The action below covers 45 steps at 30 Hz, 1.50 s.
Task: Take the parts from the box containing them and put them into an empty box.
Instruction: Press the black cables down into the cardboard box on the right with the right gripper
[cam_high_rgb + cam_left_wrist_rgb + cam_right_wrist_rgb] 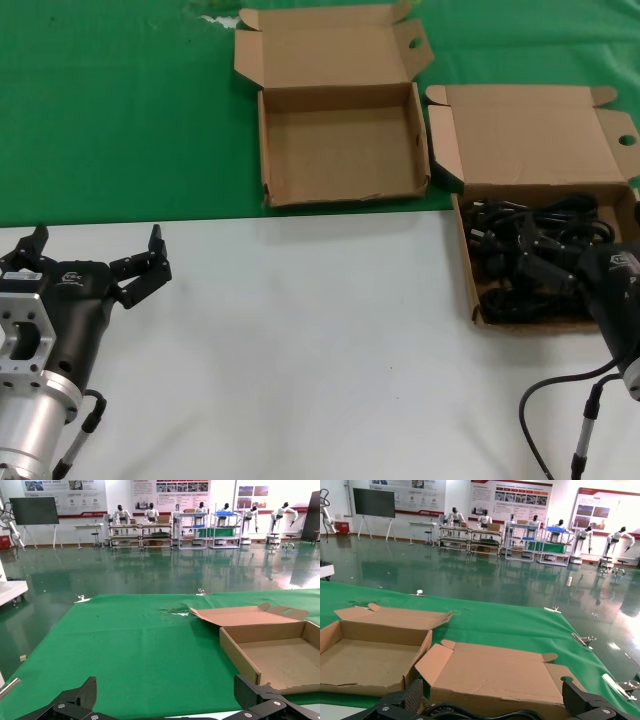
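Black power cords (535,255) are lying tangled in the wider cardboard box (470,285), where the right gripper (560,270) is hovering above with jaws spread to seize one, the left gripper (95,260) is waiting wide open well left of that box, and the empty box (340,150) is sitting just beyond it, ready to receive them.

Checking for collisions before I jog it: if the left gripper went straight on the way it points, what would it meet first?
Probably the green cloth: the left gripper, fingers open, points across bare table and green cloth, with the empty box's near wall well right of centre. Depth is unclear.
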Motion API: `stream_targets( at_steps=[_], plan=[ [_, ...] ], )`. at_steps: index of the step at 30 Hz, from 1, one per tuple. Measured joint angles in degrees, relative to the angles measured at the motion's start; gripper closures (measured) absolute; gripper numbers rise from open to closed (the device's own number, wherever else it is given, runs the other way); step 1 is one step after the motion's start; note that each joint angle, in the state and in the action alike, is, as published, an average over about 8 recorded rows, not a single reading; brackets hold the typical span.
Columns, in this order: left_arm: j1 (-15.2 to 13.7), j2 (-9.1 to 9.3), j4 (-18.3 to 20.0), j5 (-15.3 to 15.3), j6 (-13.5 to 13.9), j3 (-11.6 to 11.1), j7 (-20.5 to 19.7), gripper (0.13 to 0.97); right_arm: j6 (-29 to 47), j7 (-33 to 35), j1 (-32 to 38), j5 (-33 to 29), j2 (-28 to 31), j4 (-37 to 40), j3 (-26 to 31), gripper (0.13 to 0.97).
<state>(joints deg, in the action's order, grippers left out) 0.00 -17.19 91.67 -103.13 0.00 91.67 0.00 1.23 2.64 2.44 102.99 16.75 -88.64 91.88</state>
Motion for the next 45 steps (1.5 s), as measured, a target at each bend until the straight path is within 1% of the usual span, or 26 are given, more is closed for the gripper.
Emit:
stream_targets(
  at_steps=[28,37,45],
  plan=[
    [0.0,0.0,0.0,0.0,0.0,0.0,0.0,0.132,0.0,0.0,0.0,0.0,0.0,0.0,0.0,0.129],
    [0.0,0.0,0.0,0.0,0.0,0.0,0.0,0.166,0.0,0.0,0.0,0.0,0.0,0.0,0.0,0.129],
    [0.0,0.0,0.0,0.0,0.0,0.0,0.0,0.267,0.2,0.2,0.0,-0.1,-0.2,0.0,-0.1,0.129]
  ],
)
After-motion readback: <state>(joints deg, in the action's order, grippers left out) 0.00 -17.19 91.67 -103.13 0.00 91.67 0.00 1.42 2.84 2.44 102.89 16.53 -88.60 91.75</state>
